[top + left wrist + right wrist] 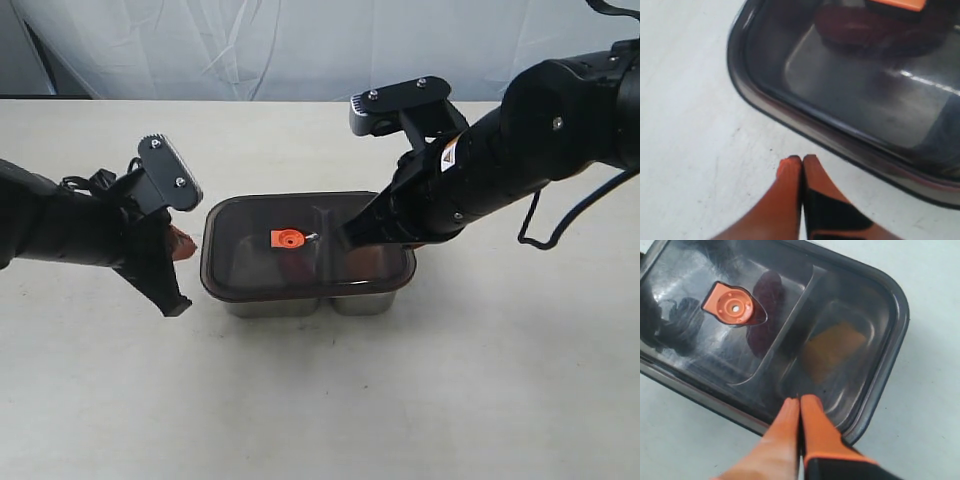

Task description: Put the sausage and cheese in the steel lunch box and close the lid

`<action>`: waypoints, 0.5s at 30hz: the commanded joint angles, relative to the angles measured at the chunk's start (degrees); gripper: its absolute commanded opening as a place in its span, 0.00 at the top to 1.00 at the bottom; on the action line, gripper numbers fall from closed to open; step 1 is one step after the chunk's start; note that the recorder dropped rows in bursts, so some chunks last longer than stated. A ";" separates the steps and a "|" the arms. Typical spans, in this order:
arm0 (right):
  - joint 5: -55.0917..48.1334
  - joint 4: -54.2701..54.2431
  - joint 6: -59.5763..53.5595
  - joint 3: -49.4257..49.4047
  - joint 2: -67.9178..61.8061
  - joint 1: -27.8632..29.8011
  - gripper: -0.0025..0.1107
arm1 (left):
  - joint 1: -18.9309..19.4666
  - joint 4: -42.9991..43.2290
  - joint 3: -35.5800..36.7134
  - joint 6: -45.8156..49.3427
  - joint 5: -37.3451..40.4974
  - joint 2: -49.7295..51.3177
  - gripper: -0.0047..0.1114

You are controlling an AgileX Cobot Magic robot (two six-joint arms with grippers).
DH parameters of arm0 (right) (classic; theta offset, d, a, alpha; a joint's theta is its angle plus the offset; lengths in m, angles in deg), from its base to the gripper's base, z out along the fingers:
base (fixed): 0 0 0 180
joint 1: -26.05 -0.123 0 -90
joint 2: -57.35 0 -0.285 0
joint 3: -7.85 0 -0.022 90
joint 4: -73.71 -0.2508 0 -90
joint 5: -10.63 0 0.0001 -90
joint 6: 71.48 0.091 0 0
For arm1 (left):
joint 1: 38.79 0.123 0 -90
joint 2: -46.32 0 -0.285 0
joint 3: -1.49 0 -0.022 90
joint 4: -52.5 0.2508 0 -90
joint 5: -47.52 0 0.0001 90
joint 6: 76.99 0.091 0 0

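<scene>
Looking down through the exterior view, I see the steel lunch box (290,304) sitting on the pale table (420,400) with the smoky translucent lid (250,262) laid over it, the dark rim lining up with the box all round. The orange valve tab (286,239) sits over the wider compartment, and in the right wrist view the sausage (768,310) shows as a dark red shape just beside that tab, under the plastic. The cheese (833,351) lies in the narrower compartment across the divider, a dull orange block seen through the lid. My right gripper (800,400) has its orange fingers clenched together with nothing between them, the tips over the lid close to the divider and the near rim; whether they actually press on it I cannot tell. My left gripper (802,159) is likewise pinched closed and empty, over bare table just beside the box's rounded corner, apart from it. A small white sticker (450,152) with a red mark sits on the right arm, too small to read.
</scene>
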 commanded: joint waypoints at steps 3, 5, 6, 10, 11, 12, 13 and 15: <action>0.80 2.40 0.01 -0.08 -1.06 0.17 0.98 | -0.29 -0.08 -0.18 -2.63 -1.86 -5.78 0.96; 2.14 2.40 0.01 -0.08 -2.91 0.17 0.98 | -0.29 -2.04 -0.18 -2.63 5.06 -8.15 0.96; 2.68 2.40 0.01 -0.08 -3.45 0.17 0.98 | -0.29 -2.75 -0.30 -2.38 7.52 -8.17 0.96; 5.70 0.94 0.01 -0.08 -6.47 0.17 0.98 | -0.29 -3.54 -1.23 0.88 15.22 -4.64 0.96; 5.81 0.94 0.01 -0.08 -7.04 0.17 0.98 | -0.29 -3.42 -1.23 0.88 14.75 -2.37 0.96; 5.93 0.94 0.01 -0.08 -7.32 0.17 0.98 | -0.29 -3.42 -1.23 0.88 14.62 -1.35 0.96; 5.61 0.94 0.01 -0.08 -7.99 0.17 0.98 | -0.29 -3.33 -1.23 0.88 14.62 1.22 0.96; 5.03 0.94 0.01 -0.08 -9.16 0.17 0.98 | -0.29 -3.07 -1.23 0.88 14.90 4.18 0.96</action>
